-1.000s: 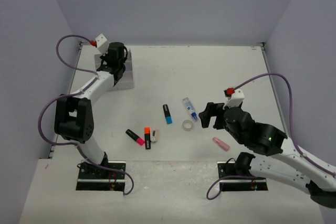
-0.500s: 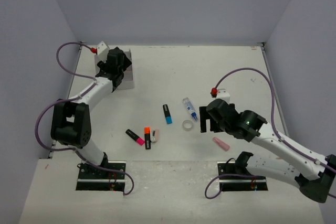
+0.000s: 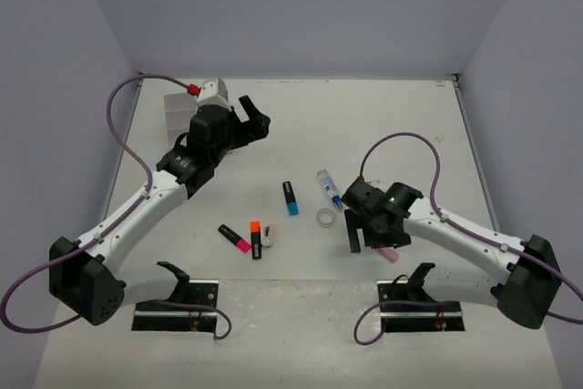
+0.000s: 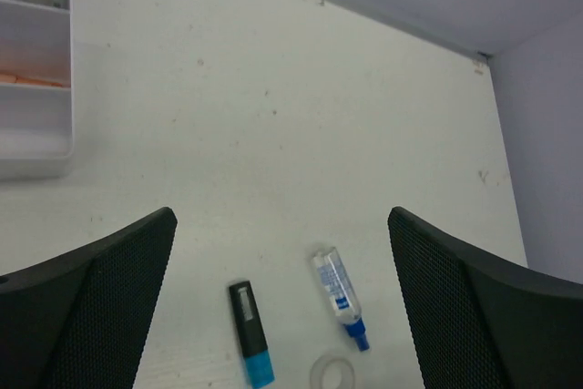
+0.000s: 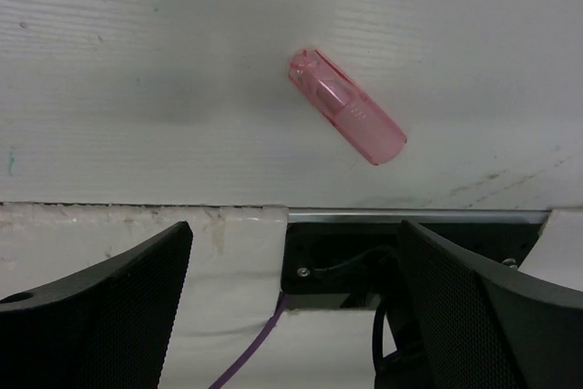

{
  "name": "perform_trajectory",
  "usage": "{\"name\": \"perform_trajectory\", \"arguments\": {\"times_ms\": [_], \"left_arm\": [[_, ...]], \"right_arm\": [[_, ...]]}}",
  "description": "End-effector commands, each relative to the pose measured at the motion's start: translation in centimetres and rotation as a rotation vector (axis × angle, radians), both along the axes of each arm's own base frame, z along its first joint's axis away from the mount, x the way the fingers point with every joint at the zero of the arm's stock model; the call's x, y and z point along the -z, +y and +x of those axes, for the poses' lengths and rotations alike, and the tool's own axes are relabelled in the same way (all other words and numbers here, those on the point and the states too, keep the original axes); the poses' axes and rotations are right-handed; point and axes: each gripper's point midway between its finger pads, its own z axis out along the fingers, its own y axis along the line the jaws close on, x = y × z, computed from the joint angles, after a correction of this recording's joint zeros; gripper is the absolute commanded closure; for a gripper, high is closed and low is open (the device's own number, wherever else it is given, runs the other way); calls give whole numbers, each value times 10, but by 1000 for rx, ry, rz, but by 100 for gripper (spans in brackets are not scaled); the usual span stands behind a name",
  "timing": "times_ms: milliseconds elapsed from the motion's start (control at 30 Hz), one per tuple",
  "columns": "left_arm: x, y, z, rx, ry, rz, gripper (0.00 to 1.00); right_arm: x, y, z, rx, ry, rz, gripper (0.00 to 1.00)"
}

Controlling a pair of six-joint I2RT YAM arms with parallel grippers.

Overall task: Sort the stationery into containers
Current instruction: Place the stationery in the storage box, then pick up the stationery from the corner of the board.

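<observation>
The white divided tray [image 3: 173,108] stands at the back left; in the left wrist view its corner [image 4: 36,138] shows an orange item and a green pen inside. My left gripper [image 3: 255,117] [image 4: 281,220] hangs open and empty to the right of the tray. Below it lie a blue-ended highlighter [image 3: 291,198] [image 4: 250,331], a blue-capped tube [image 3: 329,189] [image 4: 339,296] and a clear tape ring [image 3: 325,217] [image 4: 332,373]. My right gripper [image 3: 364,232] [image 5: 293,230] is open above a pink eraser [image 5: 346,107] [image 3: 389,252], not touching it.
A pink-ended highlighter [image 3: 234,238], an orange-ended highlighter [image 3: 256,238] and a small pale eraser [image 3: 270,236] lie near the front left of centre. The table's near edge and the right arm's base mount [image 5: 364,252] sit just under the right gripper.
My left gripper opened, left the tray and swung right toward the table's middle. My right gripper moved toward the near edge and turned down over the pink eraser.
</observation>
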Motion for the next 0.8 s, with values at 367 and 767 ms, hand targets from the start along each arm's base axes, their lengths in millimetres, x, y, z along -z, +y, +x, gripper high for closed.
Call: {"name": "perform_trajectory", "arguments": {"times_ms": [367, 767], "left_arm": [[-16, -18, -94, 319, -85, 4, 0], [-15, -18, -100, 348, -98, 19, 0]], "right_arm": [[77, 7, 51, 146, 235, 94, 12], [87, 14, 42, 130, 365, 108, 44]]}}
